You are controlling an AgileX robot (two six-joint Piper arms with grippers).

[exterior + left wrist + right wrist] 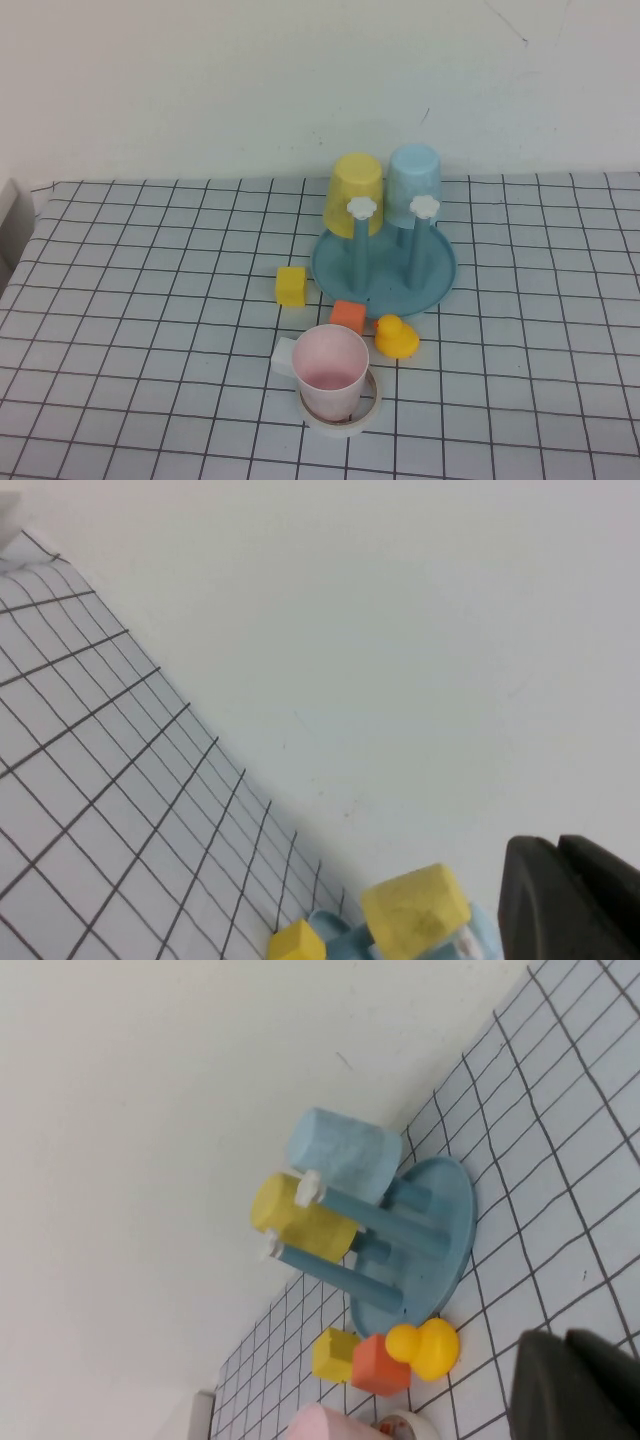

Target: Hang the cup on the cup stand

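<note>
**Pink cup upright, off the stand**

From the left: yellow block (291,285), then the cup (331,372) standing inside a tape ring (343,418), orange block (348,316), duck (396,337). Behind, the cup stand (385,270) carries 2 inverted cups, yellow (355,193) and light blue (414,185). Left gripper (565,900) and right gripper (580,1385) sit away from the table, fingers pressed together.

No text, label, brand, number or sign can be read anywhere in these views. The cup (331,372), the cup stand (440,283) and the gridded worktop (140,300) carry plain surfaces only, with no lettering on them.
</note>
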